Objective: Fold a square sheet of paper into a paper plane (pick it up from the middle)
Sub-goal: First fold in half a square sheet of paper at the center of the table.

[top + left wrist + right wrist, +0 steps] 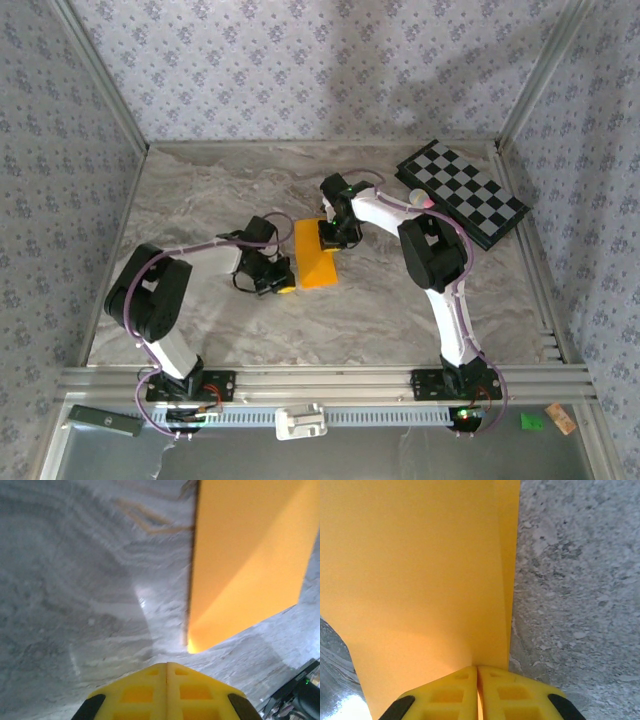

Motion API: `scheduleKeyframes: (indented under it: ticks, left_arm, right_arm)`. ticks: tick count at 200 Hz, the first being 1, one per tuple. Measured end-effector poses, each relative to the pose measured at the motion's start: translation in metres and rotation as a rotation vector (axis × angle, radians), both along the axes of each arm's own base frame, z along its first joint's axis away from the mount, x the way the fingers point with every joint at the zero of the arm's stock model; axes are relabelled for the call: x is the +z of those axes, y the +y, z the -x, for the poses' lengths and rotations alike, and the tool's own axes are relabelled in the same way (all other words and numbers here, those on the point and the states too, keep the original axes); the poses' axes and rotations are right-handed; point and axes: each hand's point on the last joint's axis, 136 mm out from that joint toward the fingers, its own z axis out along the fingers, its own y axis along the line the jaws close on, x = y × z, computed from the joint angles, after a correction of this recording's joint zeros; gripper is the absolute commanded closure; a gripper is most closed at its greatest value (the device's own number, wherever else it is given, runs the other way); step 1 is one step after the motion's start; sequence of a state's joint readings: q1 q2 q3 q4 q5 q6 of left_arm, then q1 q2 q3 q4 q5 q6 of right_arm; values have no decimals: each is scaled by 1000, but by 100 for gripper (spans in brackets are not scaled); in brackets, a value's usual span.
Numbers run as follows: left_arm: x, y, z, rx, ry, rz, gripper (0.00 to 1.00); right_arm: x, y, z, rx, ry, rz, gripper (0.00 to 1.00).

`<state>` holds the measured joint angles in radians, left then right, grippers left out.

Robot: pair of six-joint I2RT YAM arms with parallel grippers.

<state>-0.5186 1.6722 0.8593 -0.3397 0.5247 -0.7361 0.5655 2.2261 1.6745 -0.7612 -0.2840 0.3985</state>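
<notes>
Your right gripper [477, 672] has its two yellow fingers pressed together on the near edge of the sheet of paper [420, 565], with a sliver of orange caught in the seam between them. From that pinch the paper runs straight away from the fingertips, lying low over the table [575, 580]. A long crease line runs down it just right of the grip.

Your left gripper [167, 667] is fully closed, its fingers meeting along a thin seam with nothing between them. The nearest corner of the paper sits just ahead of its fingertips and a little to their right. I cannot tell whether the two touch.

From above, you have two grippers, the left gripper [285, 278] and the right gripper [328, 248], at opposite sides of the one orange sheet [312, 268], which lies between them. Well beyond the right gripper and off to its right, one checkered board [465, 195] lies flat at the far corner of the table
</notes>
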Motion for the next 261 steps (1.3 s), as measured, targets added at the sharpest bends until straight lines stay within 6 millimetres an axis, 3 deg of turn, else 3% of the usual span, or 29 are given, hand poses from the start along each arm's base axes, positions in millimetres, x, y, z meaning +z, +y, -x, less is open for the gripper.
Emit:
scheduleKeyframes:
  ticks: [31,62,125,173,194,228,240,261]
  left_arm:
    - [12,-22,-25,9,-68,50,100]
    - [-3,-37,-25,-29,-60,30,100]
    - [-12,-25,-1,-63,-40,-2,100]
    - [-7,-12,10,-52,1,-21,100]
    - [12,-13,-17,-8,-50,10,100]
    - [52,-23,-83,66,-189,85,100]
    - [54,-28,-101,76,-213,97,100]
    - [41,-37,-121,77,-211,96,100]
  right_arm:
    - [0,0,0,0,0,-1,89]
    - [0,0,0,0,0,0,89]
    - [0,0,0,0,0,1,89]
    - [0,0,0,0,0,1,90]
    - [0,0,0,0,0,1,90]
    - [-1,0,0,0,0,2,90]
    - [-1,0,0,0,1,2,90]
    - [-1,0,0,0,1,2,90]
